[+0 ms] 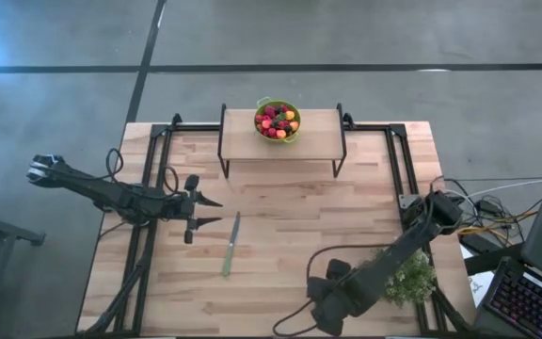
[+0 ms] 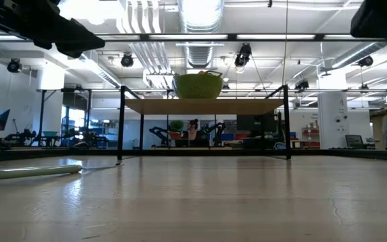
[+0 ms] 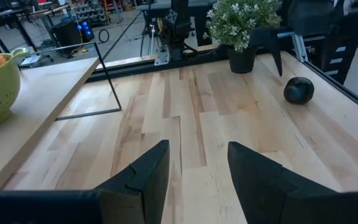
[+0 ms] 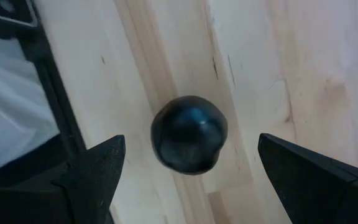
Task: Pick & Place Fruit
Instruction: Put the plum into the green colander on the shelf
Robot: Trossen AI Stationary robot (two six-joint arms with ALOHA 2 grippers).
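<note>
1. A green colander bowl (image 1: 278,121) sits on a raised wooden shelf (image 1: 318,139) at the far edge of the table (image 1: 280,198), filled with small fruit (image 1: 276,121), mostly red, with some dark and orange pieces
2. One bigger dark round fruit (image 4: 189,133) lies apart on the bare wood near the table's right front corner, close to the metal edge rail; the left wrist view shows it (image 3: 299,90) beside the potted plant (image 3: 241,22)
3. The right gripper (image 4: 188,171) hangs directly above this dark fruit with its fingers (image 4: 95,171) spread wide on either side, not touching it
4. The left gripper (image 1: 207,212) is over the left-centre of the table, pointing toward the middle, its jaws parted with nothing between them
5. A green-handled knife (image 1: 231,244) lies flat on the table just beside the left gripper's tips
6. The low view shows the knife's handle at the left and the colander on the shelf, with a workshop room behind
</note>
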